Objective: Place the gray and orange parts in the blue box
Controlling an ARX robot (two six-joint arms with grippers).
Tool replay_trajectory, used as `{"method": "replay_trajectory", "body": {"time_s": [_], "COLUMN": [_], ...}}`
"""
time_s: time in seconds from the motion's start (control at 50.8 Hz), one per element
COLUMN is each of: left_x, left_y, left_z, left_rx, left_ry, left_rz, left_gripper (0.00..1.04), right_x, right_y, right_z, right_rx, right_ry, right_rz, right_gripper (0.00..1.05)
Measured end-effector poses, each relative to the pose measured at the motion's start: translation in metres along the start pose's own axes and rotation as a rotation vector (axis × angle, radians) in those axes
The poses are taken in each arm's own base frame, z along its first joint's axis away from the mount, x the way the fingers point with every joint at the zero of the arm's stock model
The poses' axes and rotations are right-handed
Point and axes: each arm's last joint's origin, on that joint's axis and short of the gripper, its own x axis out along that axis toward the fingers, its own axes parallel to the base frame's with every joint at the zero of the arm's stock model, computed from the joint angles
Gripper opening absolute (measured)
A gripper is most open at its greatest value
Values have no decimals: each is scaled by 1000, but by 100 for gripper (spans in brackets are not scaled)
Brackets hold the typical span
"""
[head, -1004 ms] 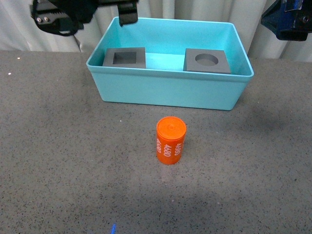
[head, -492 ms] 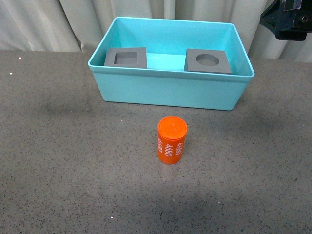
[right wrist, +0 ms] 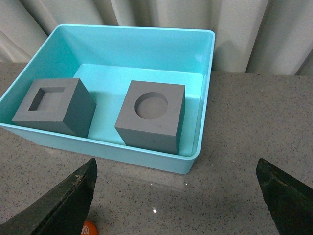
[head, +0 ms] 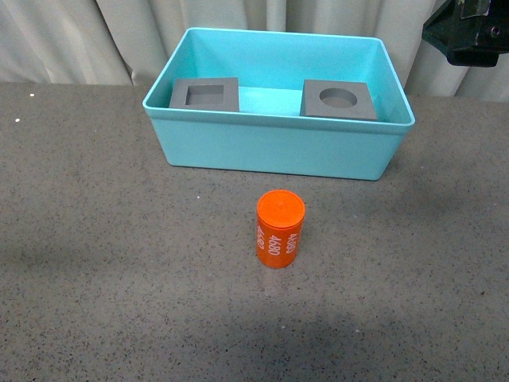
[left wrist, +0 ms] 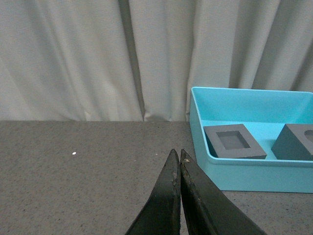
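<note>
Left hand [left wrist: 178, 155]: fingers pressed together, nothing between them, high over the desk [head: 95, 239] off the left end of the blue box [head: 274, 147]. It is still moving, clear of the work, and it does not show in the front view at all. Inside the box at its left end sits the square-recess cube [head: 205, 94], recess up. The orange cylinder [head: 280, 228] stands upright on the desk in front of the box, about level with its middle and apart from the near wall; it is the one piece left outside. Inside the box at its right end sits the round-recess cube [head: 339, 99], recess up, with bare floor between the two cubes, so the gray share looks done. Right hand [right wrist: 176, 163]: fingers spread wide, empty, raised off the right end of the box, likely opened for the cylinder. Hidden or hard to make out:
- The box's near wall covers the cubes' lower parts from the front.
- The right arm [head: 469, 32] is cropped at the frame corner.
- The cylinder is a mere sliver at the edge of the right wrist view.
- Its white digits run sideways and are not surely legible.
</note>
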Motion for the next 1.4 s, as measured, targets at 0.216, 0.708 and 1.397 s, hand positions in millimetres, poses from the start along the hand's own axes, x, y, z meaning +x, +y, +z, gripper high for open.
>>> {"method": "replay_trajectory", "body": {"time_s": [0.216, 0.708, 1.397], "left_x": [-24, -58, -79], "left_y": [2, 2, 2], "left_z": [-14, -6, -3], "left_rx": [0, 0, 0], "left_ry": [9, -20, -33], "left_rz": [11, 11, 10], "left_gripper": [4, 4, 4], "right_x": [0, 0, 0], "right_y": [0, 0, 0], "right_z": [0, 0, 0], "right_rx": [0, 0, 0], "right_ry": [0, 0, 0], "right_rz": [1, 0, 0], "right_gripper": [95, 95, 95]}}
